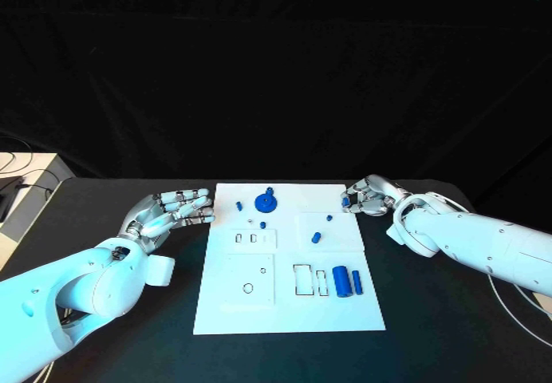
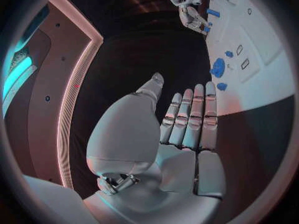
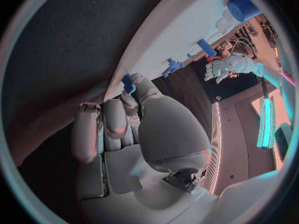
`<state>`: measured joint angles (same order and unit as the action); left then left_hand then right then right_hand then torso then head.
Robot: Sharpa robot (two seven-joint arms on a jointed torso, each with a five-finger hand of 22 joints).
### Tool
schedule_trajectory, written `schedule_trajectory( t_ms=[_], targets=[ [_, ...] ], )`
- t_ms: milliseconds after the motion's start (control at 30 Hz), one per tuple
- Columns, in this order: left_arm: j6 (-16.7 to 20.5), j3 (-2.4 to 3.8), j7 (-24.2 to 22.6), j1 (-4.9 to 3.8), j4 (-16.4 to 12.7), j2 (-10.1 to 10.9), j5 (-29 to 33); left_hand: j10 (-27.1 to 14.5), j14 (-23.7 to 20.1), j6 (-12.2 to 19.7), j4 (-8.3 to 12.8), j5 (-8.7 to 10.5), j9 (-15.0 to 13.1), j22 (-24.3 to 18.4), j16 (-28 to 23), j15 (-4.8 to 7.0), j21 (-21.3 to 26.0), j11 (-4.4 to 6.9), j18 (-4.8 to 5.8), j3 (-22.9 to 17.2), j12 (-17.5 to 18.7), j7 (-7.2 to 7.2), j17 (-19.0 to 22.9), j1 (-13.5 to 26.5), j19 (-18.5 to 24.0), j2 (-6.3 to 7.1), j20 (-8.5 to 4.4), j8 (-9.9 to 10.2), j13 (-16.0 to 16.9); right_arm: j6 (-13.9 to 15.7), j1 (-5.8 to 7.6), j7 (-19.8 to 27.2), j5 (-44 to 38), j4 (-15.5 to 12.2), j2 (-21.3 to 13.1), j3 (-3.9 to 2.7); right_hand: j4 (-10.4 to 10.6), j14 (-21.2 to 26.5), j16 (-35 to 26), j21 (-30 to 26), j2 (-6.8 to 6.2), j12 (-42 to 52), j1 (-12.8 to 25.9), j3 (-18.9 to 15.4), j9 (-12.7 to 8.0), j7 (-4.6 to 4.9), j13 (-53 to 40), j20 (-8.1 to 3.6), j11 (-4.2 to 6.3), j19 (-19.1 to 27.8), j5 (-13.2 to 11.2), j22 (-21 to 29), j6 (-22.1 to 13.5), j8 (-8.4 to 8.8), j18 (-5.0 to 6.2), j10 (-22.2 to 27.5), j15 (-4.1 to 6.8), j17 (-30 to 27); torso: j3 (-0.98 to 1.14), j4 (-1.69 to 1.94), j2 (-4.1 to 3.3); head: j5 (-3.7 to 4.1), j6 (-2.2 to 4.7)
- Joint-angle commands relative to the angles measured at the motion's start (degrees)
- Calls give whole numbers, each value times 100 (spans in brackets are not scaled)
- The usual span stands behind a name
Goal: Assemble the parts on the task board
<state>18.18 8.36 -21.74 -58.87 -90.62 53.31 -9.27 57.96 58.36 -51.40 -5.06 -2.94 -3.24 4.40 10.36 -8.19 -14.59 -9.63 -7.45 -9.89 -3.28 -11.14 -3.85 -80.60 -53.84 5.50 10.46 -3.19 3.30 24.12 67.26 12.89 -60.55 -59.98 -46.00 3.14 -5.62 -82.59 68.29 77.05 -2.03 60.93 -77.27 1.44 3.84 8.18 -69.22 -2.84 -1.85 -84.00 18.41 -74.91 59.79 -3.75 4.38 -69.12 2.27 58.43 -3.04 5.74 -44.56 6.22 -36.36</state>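
The white task board [image 1: 288,307] lies mid-table. My right hand [image 1: 370,195] hovers at its far right corner with its fingers curled, pinching a small blue part [image 1: 346,203] between thumb and fingertip. The right wrist view shows the same small blue part [image 3: 128,83] at the tips of the right hand [image 3: 124,129]. My left hand [image 1: 172,209] lies flat and empty beside the board's far left corner, its straight fingers [image 2: 190,117] pointing toward the board [image 2: 261,84]. A round blue part [image 1: 267,203] stands at the board's far edge.
Two blue cylinders [image 1: 341,281] [image 1: 358,280] lie side by side at the board's right, near rectangular slots. Several small blue pieces [image 1: 315,236] sit around the board's far half. A white box [image 1: 23,191] stands at the table's far left.
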Motion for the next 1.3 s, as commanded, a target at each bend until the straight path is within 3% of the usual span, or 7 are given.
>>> schedule_trajectory(
  t_ms=[33, 300, 433, 633, 900, 1133, 1300],
  targets=[
    [-101, 6, -27, 1, -8, -7, -13, -18, -31, 57, 20, -5, -4, -4, -24, -26, -24, -29, 72, 10, -15, 1, 7, 3, 30, -45, -8, -9, 7, -119, -7, 18, -41, -7, 13, 0, 9, -17, 40, 14, 61, 39, 1, 7, -8, -1, -15, -37, 8, -464, -14, -1159, 66, 3, -100, -45, 26, 7, -6, 2, 3, -4, 1],
    [-92, 6, -23, 1, -10, -2, -14, -19, -34, 61, 22, -5, -4, -4, -23, -28, -23, -29, 70, 9, -15, 5, 7, -3, 32, -50, -7, -9, 7, -70, -6, 12, -41, 0, 11, 0, -26, -17, 40, 22, 180, 44, -10, 85, 9, -96, -46, -62, 64, -462, 8, -1160, 331, -48, -105, -55, 66, 9, 1, -5, -3, -14, 8],
    [-91, 6, -23, 1, -10, -1, -14, -19, -34, 61, 22, -5, -4, -4, -23, -28, -23, -29, 70, 9, -15, 5, 7, -3, 32, -50, -7, -9, 7, -18, -6, 16, -41, 7, 11, 0, -59, -18, 36, 30, 293, 42, -56, 195, 33, -180, -60, -95, 118, -461, -164, -1162, 538, -99, -114, -63, 104, 14, 0, -6, -2, -17, 27],
    [-91, 6, -24, 1, -7, -5, -14, -19, -34, 61, 22, -5, -4, -4, -23, -28, -23, -29, 70, 9, -15, 5, 7, -3, 32, -50, -7, -9, 7, 29, -6, 14, -44, 13, 19, 0, -186, -24, 16, 37, 317, 4, -15, 337, 25, -207, -95, -160, 141, -457, -294, -1163, 633, -64, -141, -79, 134, 40, 2, -3, -1, -13, 40],
    [-90, 6, -23, 1, -1, -5, -14, -19, -38, 66, 21, -6, -4, -4, -25, -29, -21, -30, 70, 9, -16, 6, 7, -1, 34, -50, -6, -8, 7, 204, -6, 52, -32, -33, 21, 0, -203, -28, 15, 50, 418, 9, -36, 370, 39, -229, -119, -158, 155, -460, -523, -1167, 668, -90, -141, -104, 141, 62, 2, -8, -6, -23, 35],
    [-92, 6, -22, 2, 3, -8, -14, -23, -39, 64, 21, -5, -4, -4, -25, -29, -21, -29, 70, 7, -14, 10, 7, -2, 34, -54, -6, -8, 6, 264, 30, -113, 48, -289, -46, -22, -209, -28, 10, 47, 426, 0, -34, 359, 39, -236, -123, -161, 160, -460, -584, -1166, 681, -96, -141, -109, 143, 67, -2, -9, 3, -34, 38],
    [-92, 6, -19, 2, 3, -10, -13, -23, -39, 64, 21, -5, -4, -4, -25, -29, -21, -29, 70, 7, -14, 10, 7, -2, 34, -54, -6, -8, 6, 310, 184, -393, 55, -607, -97, -39, -217, -30, 4, 45, 427, -8, -25, 346, 36, -237, -126, -163, 161, -461, -634, -1165, 680, -92, -140, -114, 144, 69, -3, -18, 2, -45, 49]
  ],
)
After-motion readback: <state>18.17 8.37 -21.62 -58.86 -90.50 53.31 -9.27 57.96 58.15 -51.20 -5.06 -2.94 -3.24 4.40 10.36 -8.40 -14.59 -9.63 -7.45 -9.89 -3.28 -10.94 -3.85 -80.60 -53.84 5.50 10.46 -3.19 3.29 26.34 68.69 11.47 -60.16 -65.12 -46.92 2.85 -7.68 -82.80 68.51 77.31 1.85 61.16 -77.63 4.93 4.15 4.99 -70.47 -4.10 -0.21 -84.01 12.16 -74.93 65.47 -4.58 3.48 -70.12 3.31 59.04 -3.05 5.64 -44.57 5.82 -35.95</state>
